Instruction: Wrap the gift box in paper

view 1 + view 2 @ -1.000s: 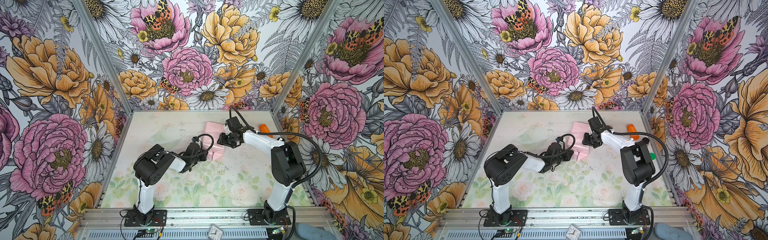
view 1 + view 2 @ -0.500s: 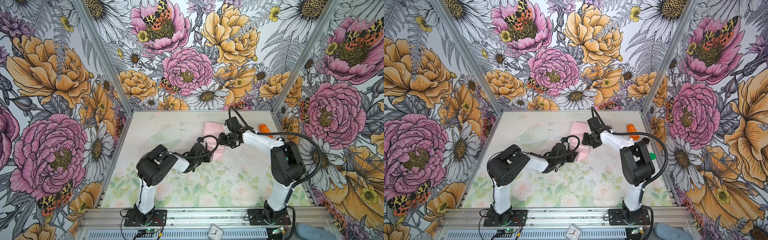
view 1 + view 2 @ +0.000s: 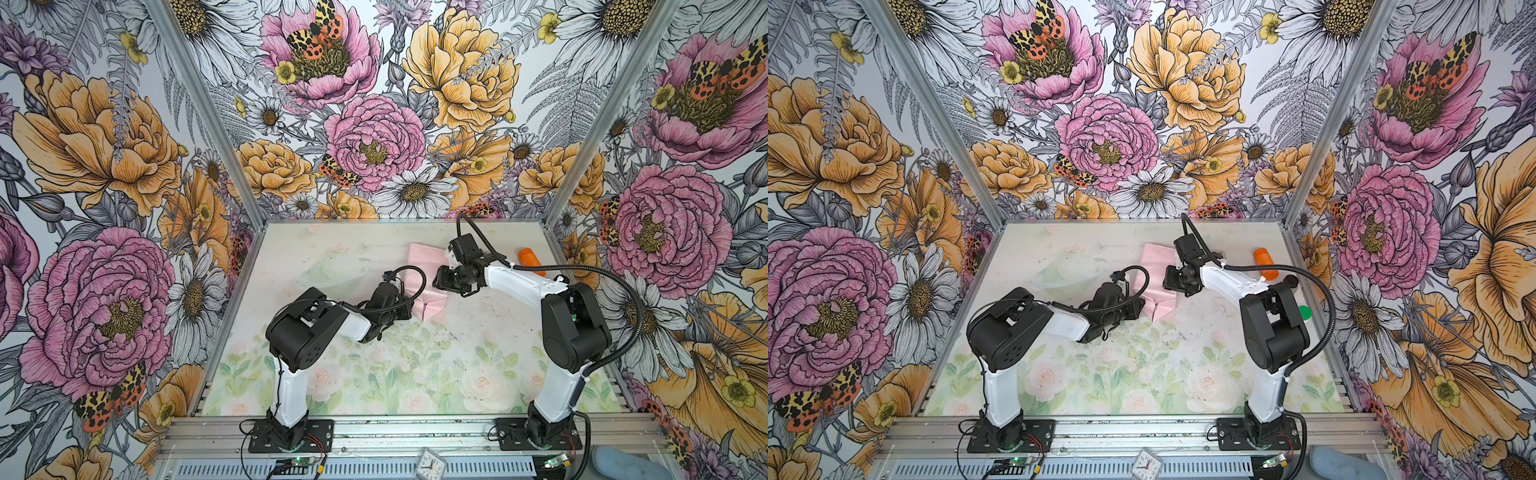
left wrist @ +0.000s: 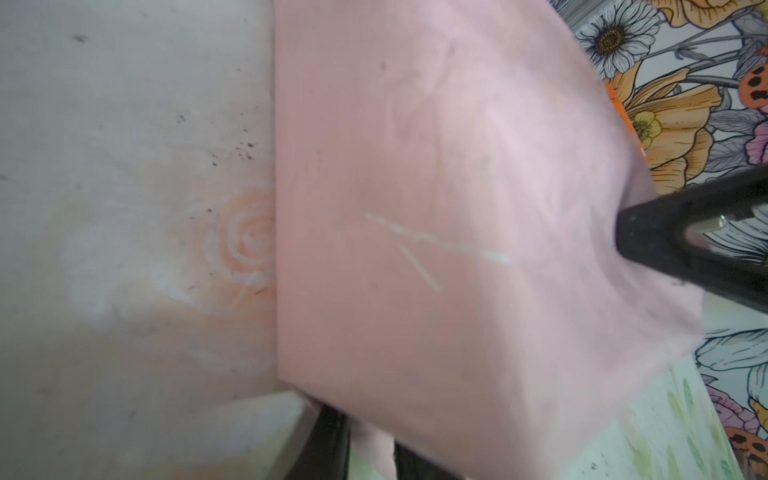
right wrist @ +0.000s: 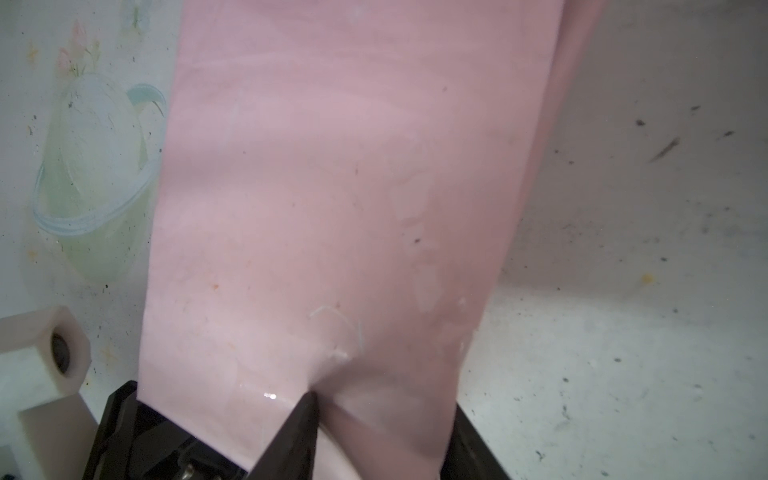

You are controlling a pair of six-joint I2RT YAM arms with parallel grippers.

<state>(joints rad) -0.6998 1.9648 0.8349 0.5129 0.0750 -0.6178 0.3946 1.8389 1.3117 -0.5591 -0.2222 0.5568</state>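
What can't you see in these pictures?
- Box: not in any view; probably under the pink paper.
- Left pincer: in the left wrist view, paper covers all but dark finger bits at the edge.
- Right pincer: too small in both top views to show its grip.
- Orange thing: in both top views, partly behind the right arm.
- Clock: too small to read.

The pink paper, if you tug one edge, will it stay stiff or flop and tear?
The paper probably flops: it drapes in soft bends. It likely creases easily, puckering where a fingertip of the right hand presses. It looks thin, so a hard tug might tear it.
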